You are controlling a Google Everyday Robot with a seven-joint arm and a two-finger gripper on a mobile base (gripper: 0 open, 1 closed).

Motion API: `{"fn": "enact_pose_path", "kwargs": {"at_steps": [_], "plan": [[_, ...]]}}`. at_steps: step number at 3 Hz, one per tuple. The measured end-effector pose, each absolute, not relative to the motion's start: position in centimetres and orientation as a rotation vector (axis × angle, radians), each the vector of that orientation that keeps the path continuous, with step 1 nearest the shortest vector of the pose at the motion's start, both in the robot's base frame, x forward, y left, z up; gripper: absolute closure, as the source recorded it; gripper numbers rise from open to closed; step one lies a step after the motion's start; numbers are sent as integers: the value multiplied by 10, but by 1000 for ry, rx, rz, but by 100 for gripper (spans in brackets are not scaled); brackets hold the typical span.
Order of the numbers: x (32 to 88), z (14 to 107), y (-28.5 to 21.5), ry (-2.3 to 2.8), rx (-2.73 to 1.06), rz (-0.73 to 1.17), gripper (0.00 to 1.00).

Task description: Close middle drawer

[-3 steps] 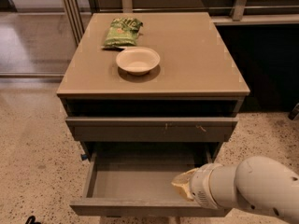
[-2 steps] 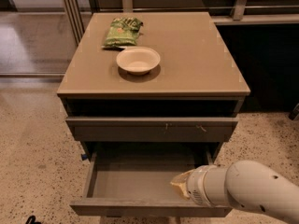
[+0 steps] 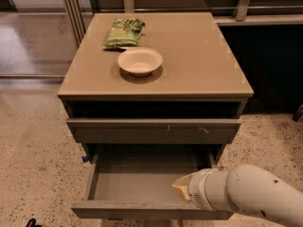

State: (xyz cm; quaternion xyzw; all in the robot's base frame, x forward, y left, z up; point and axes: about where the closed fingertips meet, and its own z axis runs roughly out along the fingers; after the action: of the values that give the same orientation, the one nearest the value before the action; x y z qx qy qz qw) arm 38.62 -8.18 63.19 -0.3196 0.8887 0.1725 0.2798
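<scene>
The middle drawer (image 3: 132,210) is pulled far out of the cabinet. Its smooth grey inside is bare and its plain front edge runs along the bottom of the view. Above it is the like drawer with small pale scratches on its front (image 3: 154,129), almost pushed in. My white arm comes in from the lower right. My gripper (image 3: 182,187) shows as a pale tan tip over the drawer's right front corner, just behind the front edge.
A white bowl (image 3: 140,61) and a green snack bag (image 3: 124,32) lie on the cabinet top (image 3: 199,60). Speckled floor lies on both sides. A dark counter stands at the right and a glass door frame at the left.
My arm and gripper have shifted slightly to the left over the drawer's right front corner. The drawer stands as far out as before.
</scene>
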Motion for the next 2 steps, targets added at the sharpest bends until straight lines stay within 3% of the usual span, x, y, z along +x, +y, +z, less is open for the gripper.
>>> {"fn": "enact_pose_path", "kwargs": {"at_steps": [2], "plan": [[375, 502, -118, 2610, -651, 453, 100]]}}
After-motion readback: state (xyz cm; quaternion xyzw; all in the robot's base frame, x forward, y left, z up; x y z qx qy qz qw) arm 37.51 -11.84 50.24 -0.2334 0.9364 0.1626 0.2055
